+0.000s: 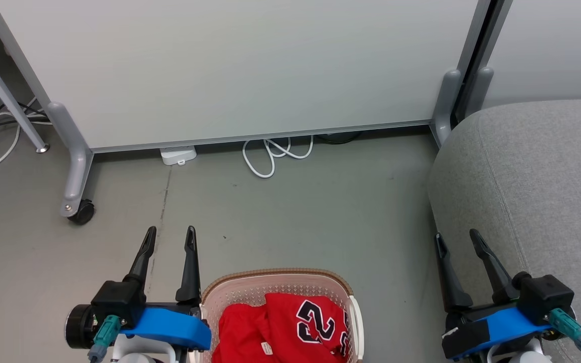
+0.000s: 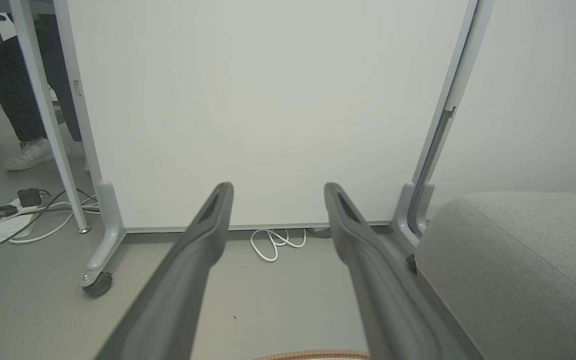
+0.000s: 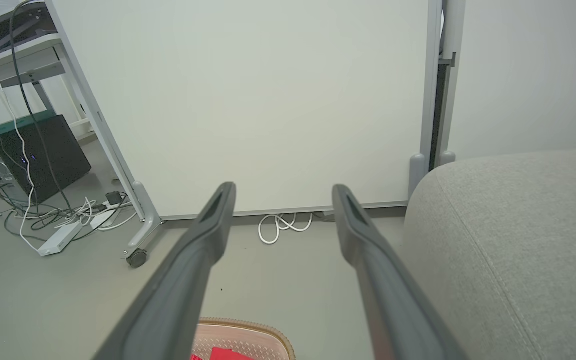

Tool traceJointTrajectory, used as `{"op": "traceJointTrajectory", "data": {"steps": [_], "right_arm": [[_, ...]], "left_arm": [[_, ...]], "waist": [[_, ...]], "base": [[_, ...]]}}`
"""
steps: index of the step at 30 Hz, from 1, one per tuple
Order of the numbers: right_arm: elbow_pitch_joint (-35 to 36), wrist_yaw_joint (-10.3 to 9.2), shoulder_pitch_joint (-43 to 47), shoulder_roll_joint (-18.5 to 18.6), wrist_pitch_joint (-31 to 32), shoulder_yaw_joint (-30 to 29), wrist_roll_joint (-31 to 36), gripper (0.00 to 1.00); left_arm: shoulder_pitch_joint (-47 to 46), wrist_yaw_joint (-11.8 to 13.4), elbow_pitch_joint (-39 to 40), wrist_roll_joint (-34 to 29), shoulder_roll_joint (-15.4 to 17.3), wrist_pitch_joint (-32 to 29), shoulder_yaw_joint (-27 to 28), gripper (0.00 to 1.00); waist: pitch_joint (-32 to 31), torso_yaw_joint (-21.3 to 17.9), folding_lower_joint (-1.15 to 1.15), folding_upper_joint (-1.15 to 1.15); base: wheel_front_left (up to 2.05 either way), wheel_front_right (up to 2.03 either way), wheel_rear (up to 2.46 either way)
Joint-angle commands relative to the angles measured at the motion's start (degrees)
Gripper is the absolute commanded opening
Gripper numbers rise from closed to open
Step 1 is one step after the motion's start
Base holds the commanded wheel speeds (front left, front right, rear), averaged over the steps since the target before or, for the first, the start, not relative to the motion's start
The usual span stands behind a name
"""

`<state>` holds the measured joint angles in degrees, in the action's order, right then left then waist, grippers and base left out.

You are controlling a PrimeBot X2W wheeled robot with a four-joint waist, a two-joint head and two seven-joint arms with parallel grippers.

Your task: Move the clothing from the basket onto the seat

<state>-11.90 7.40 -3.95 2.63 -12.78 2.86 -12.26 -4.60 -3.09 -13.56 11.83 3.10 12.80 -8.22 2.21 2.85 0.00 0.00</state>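
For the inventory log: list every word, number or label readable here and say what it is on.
"2", black edged white, on the red jersey in the basket; the digit beside it is partly hidden, so unreadable.
Small white tag on the red fabric: too small to read.
No other text is legible.

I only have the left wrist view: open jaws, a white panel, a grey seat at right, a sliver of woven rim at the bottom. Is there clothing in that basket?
Observer: Yes. The head view shows red clothing inside the basket, the numbered jersey toward its right side.
Operator: Is the other arm holding anything?
Observer: No. The right gripper is open and empty, beside the near edge of the seat.
Operator: And this arm, where is it against the basket?
Observer: The left gripper is just outside the basket's left rim, over the floor, apart from the clothing.
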Motion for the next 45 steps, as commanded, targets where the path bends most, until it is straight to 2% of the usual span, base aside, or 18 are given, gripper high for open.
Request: {"op": "traceJointTrajectory", "data": {"steps": [1, 19, 45], "right_arm": [[0.27, 0.14, -0.8, 0.37, -0.62, 0.21, 1.59, 1.0], [-0.13, 0.16, -0.49, 0.4, -2.56, 1.16, 9.28, 1.0], [-0.77, 0.15, -0.48, 0.38, -2.46, 0.98, 7.98, 1.0]], "left_arm": [[-0.79, -0.04, -0.05, -1.48, -0.03, 0.62, -0.21, 1.0], [-0.72, 0.04, -0.87, -8.28, -0.19, 2.47, -0.99, 1.0], [-0.5, -0.26, -1.23, -5.7, -0.23, 2.48, -0.92, 1.0]], "waist": [[-0.02, 0.08, 0.0, 0.0], [0.02, 0.69, 0.0, 0.0], [0.03, 0.72, 0.0, 0.0]], "base": [[0.0, 0.0, 0.0], [0.0, 0.0, 0.0], [0.0, 0.0, 0.0]]}}
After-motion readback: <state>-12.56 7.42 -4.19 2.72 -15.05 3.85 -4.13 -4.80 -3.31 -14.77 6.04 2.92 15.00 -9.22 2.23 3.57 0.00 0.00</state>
